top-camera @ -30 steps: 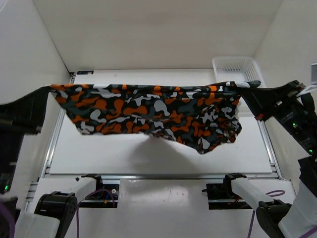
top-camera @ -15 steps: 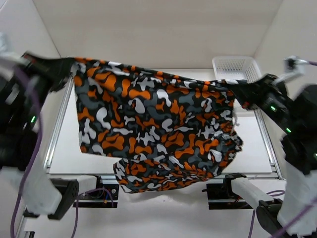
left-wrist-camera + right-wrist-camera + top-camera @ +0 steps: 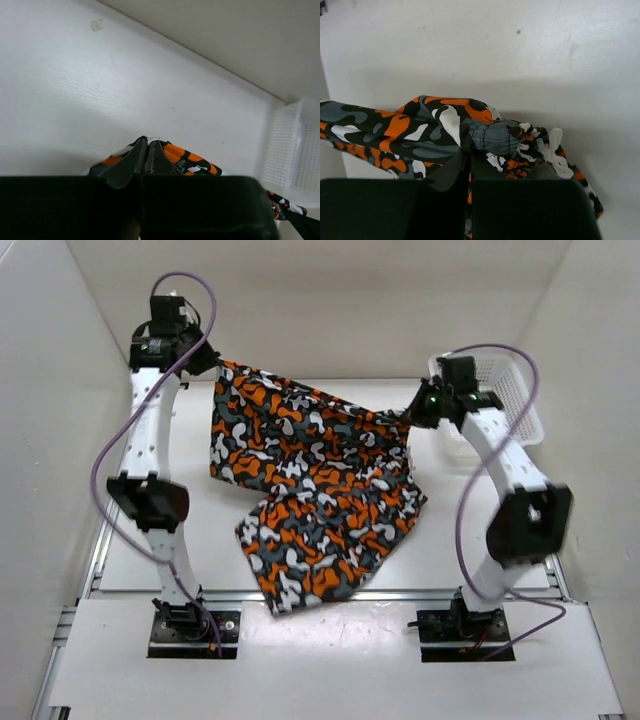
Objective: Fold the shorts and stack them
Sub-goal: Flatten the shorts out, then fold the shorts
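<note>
The shorts, in an orange, black, grey and white camouflage print, hang stretched between both arms, and their lower part drapes down onto the table toward the near edge. My left gripper is shut on the far left corner of the shorts, high at the back left. My right gripper is shut on the bunched waistband end, where a white drawstring dangles. The cloth's top edge is taut between the two grips.
A white mesh basket stands at the back right, just behind the right arm, and shows at the right edge of the left wrist view as the basket. The white table is walled at the left, back and right.
Both arms have swung from close to the camera out toward the back of the table, carrying the shorts with them. The cloth, first held up flat, now drapes onto the table.
</note>
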